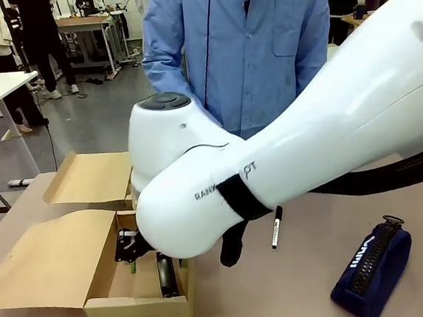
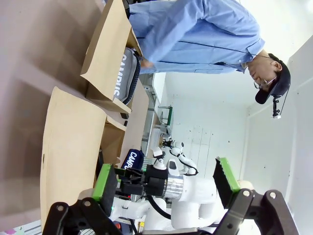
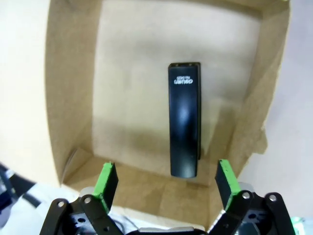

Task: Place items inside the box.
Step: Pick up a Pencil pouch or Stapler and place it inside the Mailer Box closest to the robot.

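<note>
The box [image 1: 140, 313] stands open at the table's near left, its flap lid folded out to the left. My right arm reaches across the table, and my right gripper [image 1: 133, 258] hangs inside the box. In the right wrist view this gripper [image 3: 166, 183] is open just above a black stapler [image 3: 184, 125] lying flat on the box floor [image 3: 127, 98]. The same stapler [image 1: 166, 275] shows in the front view. A black marker pen [image 1: 276, 228] and the navy zip pouch [image 1: 371, 259] lie on the table to the right. My left gripper [image 2: 166, 178] is open and holds nothing.
A smaller brown box [image 1: 91, 176] stands open behind the large one, with a grey lettered pouch [image 2: 124, 73] inside it. A person in a blue shirt [image 1: 246, 44] stands at the far side. The bulky right arm [image 1: 306, 143] hides the table's middle.
</note>
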`<state>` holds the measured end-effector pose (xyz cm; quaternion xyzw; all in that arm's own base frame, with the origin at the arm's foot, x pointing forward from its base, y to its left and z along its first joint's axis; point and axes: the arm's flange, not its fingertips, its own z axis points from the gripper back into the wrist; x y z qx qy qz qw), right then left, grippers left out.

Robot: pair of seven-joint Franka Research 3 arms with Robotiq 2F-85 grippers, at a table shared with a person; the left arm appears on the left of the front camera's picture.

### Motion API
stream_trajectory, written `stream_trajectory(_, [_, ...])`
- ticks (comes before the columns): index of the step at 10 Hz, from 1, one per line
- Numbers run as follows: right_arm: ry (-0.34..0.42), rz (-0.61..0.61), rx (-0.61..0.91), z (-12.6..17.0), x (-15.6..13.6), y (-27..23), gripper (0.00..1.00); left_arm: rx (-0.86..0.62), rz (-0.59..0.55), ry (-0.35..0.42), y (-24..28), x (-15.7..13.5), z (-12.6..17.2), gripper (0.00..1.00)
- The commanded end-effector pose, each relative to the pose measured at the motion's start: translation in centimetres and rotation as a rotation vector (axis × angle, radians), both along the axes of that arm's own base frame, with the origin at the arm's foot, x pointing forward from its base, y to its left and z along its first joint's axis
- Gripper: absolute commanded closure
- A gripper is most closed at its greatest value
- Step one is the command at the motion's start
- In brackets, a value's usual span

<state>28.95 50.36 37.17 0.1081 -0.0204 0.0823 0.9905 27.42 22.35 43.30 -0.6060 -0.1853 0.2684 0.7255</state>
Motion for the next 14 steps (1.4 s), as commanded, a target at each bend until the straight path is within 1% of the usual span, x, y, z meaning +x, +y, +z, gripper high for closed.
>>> stream_trajectory(1, [0.028,0.028,0.104,3.7,-0.2,-7.7,0.0,0.006,-0.01,-0.018,0.1,-0.3,0.0,0.0])
stream_trajectory(2, [0.061,0.007,0.18,5.6,-0.4,-12.3,0.0,0.006,-0.01,-0.018,0.1,-0.3,0.0,0.0])
stream_trajectory(3, [0.124,-0.032,0.263,7.0,-0.7,-17.3,0.0,0.006,-0.01,-0.018,0.1,-0.3,0.0,0.0])
stream_trajectory(4, [0.113,-0.077,0.309,7.3,-1.3,-20.9,0.0,0.006,-0.01,-0.018,0.1,-0.3,0.0,0.0])
stream_trajectory(5, [0.094,-0.115,0.356,7.1,-2.1,-22.8,0.0,0.006,-0.01,-0.018,0.1,-0.3,0.0,0.0])
stream_trajectory(6, [0.068,-0.079,0.364,6.5,-2.9,-22.3,0.0,0.006,-0.01,-0.018,0.1,-0.3,0.0,0.0])
stream_trajectory(7, [0.095,-0.088,0.331,7.7,-0.2,-18.8,0.0,0.006,-0.01,-0.018,0.1,-0.3,0.0,0.0])
stream_trajectory(8, [0.092,-0.106,0.364,7.7,-1.3,-22.0,0.0,0.006,-0.01,-0.018,0.1,-0.3,0.0,0.0])
stream_trajectory(9, [0.089,-0.091,0.362,7.9,-0.9,-21.1,0.0,0.006,-0.01,-0.018,0.1,-0.3,0.0,0.0])
stream_trajectory(12, [0.101,-0.066,0.335,8.0,-0.6,-20.4,0.0,0.006,-0.01,-0.018,0.1,-0.3,0.0,0.0])
stream_trajectory(13, [0.099,-0.069,0.361,8.1,-0.4,-21.2,0.0,0.006,-0.01,-0.018,0.1,-0.3,0.0,0.0])
stream_trajectory(14, [0.103,-0.067,0.389,8.3,-0.4,-23.1,0.0,0.006,-0.01,-0.018,0.1,-0.3,0.0,0.0])
